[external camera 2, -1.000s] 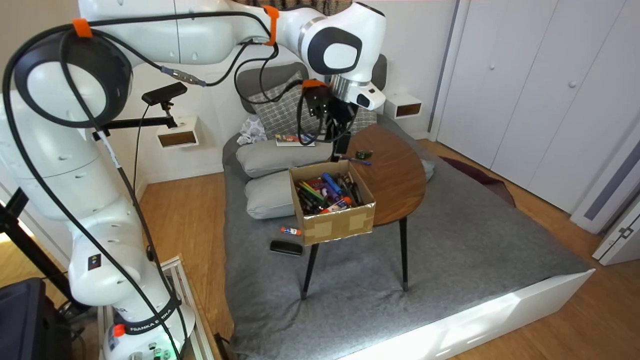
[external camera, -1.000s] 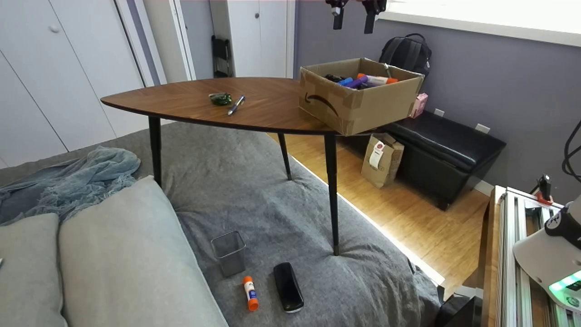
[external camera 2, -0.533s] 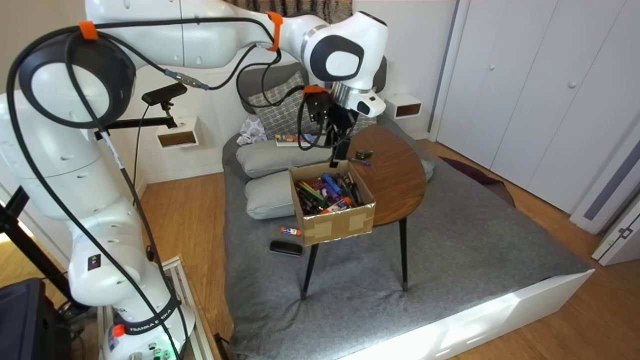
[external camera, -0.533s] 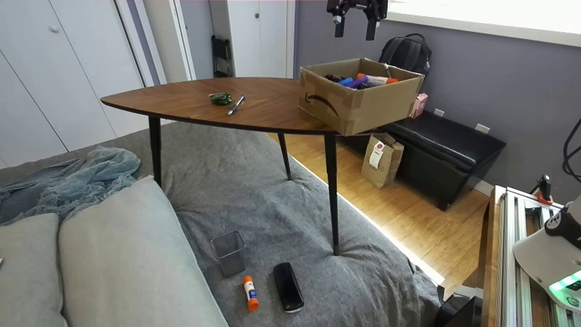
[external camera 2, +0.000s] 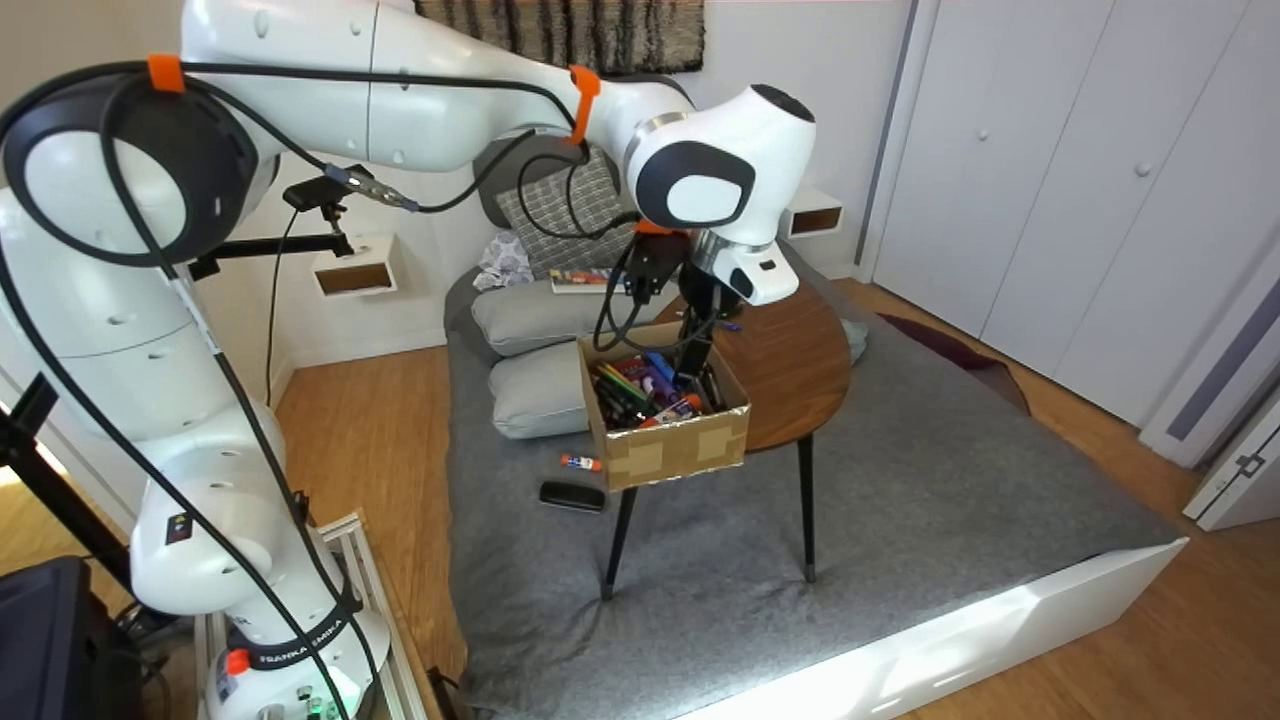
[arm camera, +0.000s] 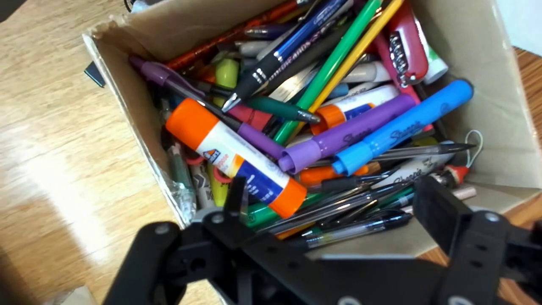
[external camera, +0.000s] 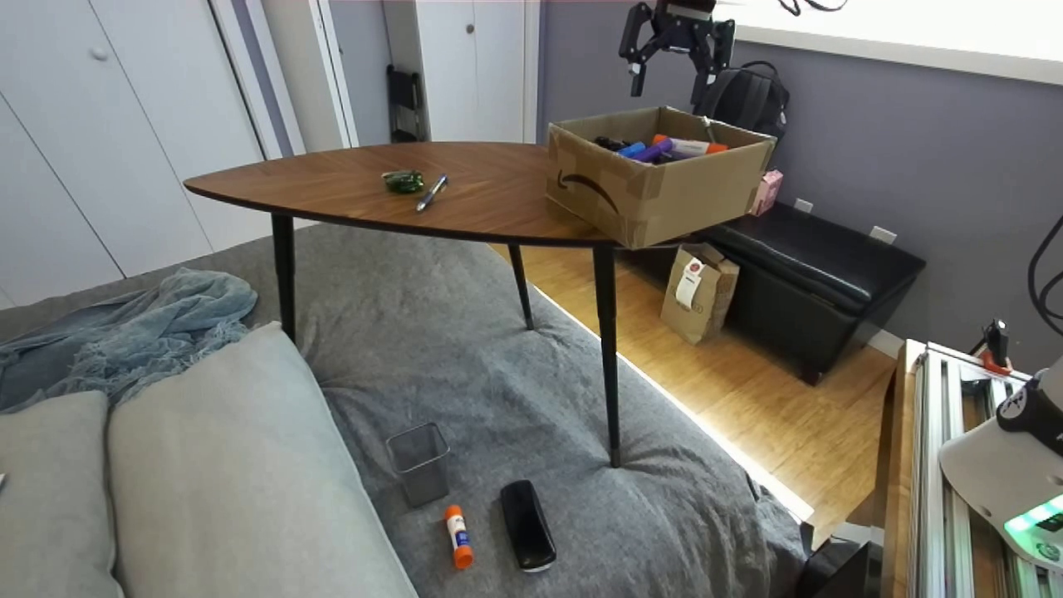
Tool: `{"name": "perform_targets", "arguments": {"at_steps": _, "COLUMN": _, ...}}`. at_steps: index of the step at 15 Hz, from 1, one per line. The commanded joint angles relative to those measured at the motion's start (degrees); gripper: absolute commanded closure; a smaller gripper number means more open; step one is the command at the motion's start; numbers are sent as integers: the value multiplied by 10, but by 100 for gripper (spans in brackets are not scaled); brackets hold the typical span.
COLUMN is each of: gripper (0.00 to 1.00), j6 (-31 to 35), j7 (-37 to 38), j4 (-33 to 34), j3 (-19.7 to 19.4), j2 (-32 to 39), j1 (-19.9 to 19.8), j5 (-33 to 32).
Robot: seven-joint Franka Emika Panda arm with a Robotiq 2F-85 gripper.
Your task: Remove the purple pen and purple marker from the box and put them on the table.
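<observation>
1. Purple marker (arm camera: 351, 129): located inside the cardboard box (external camera: 706, 193). In the wrist view it lies ahead of my jaws, nearly centred on the gap between the fingertips (arm camera: 442, 214).

2. Long axis: slanted. The pale end is the nearer one, toward my left fingertip; the darker end points ahead and right. I judge the axis closer to my closing line than square to it, so a wrist turn is called for before closing.

3. Jaws: spread apart, nothing between them. They hang over the cardboard box in both exterior views; no contact observed.

4. Adjacent item: a blue marker (arm camera: 402, 127), near-parallel, on the side toward my right fingertip. Touching or barely apart, I cannot tell which. Risk noted: a loose close could take both.

5. Purple pen (arm camera: 259, 139): same box, ahead and left of my jaws, axis slanting the opposite way, one end just beside the marker's pale end. A glue stick (arm camera: 237, 159) lies along it, on my side; I judge the pen the harder pick.

6. Condition, marker: smooth-looking purple barrel, dark lettering, paler lilac end stepped down at its tip; likely the cap.

7. Condition, pen: slimmer, purple at both ends, dark mid-barrel, clip end farthest from me.

8. Table (external camera: 498, 187): beyond the box wall, right of my jaws in the wrist view. Neither transfer done, in my judgement.
</observation>
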Motion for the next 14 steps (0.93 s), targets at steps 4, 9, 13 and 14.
{"name": "perform_targets", "arguments": {"at_steps": 4, "gripper": 0, "j6": -2, "j7": 0, "j4": 3, "j3": 5, "j2": 1, "j1": 2, "j5": 0}}
{"name": "perform_targets", "arguments": {"at_steps": 9, "gripper": 0, "j6": -9, "j7": 103, "j4": -30, "j3": -3, "j2": -14, "j1": -4, "j5": 46}}
{"name": "perform_targets", "arguments": {"at_steps": 13, "gripper": 0, "j6": 22, "j7": 201, "j4": -71, "j3": -13, "j2": -32, "j1": -12, "j5": 50}}
{"name": "perform_targets", "arguments": {"at_steps": 14, "gripper": 0, "j6": 32, "j7": 220, "j4": -81, "j3": -16, "j2": -34, "j1": -15, "j5": 53}}
